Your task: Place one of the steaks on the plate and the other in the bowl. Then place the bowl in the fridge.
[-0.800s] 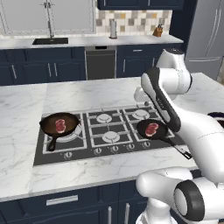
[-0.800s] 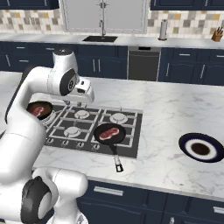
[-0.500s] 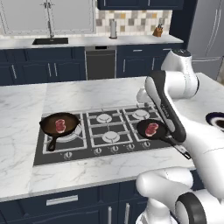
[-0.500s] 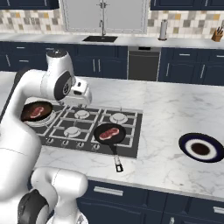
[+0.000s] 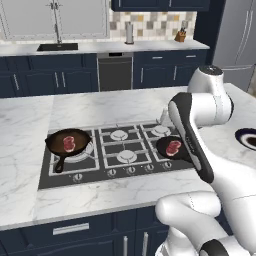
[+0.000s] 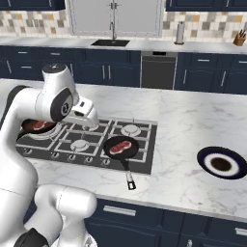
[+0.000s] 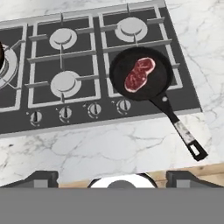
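Gripper hanging empty over cooktop, fingers spread wide apart. Steak sitting in black skillet just ahead, slightly right. Second steak lying in far-left skillet. Plate waiting well off right on marble counter.

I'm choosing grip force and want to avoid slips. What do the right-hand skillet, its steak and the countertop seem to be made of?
Skillet: probably cast iron or coated metal, matte black without glare; its handle's middle looks paler, perhaps worn.
Steak: raw meat, red-pink with whitish marbling, likely soft.
Countertop: looks like polished marble, white with grey veins.
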Robot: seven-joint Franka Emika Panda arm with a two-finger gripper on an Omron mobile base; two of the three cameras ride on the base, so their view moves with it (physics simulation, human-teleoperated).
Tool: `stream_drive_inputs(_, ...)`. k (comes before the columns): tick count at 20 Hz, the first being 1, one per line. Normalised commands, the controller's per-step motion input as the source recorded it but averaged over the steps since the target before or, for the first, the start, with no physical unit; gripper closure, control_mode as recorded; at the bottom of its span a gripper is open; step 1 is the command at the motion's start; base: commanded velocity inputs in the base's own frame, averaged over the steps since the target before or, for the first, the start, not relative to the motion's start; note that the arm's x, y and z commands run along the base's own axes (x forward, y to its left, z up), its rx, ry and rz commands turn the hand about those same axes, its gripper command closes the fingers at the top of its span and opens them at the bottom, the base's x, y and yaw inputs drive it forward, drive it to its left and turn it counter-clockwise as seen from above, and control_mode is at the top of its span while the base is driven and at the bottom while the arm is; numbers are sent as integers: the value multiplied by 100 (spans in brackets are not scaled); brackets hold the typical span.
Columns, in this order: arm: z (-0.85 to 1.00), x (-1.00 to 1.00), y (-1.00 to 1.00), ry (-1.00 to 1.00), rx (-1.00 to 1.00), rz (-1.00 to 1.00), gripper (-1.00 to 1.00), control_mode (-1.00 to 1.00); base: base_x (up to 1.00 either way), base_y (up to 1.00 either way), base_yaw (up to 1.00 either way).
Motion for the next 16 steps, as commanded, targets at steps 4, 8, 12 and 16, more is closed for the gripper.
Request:
stream_drive_inputs(4, -23, -2, -37, 7, 0, -2, -100, -100, 0, 0, 0)
stream_drive_inputs(8, -39, 0, -29, 16, 0, -4, -100, -100, 0, 0, 0)
stream_drive_inputs(12, -44, 0, -21, 19, 0, -4, -100, -100, 0, 0, 0)
stream_drive_inputs(16, -44, 3, -24, 17, 0, -2, -100, -100, 0, 0, 0)
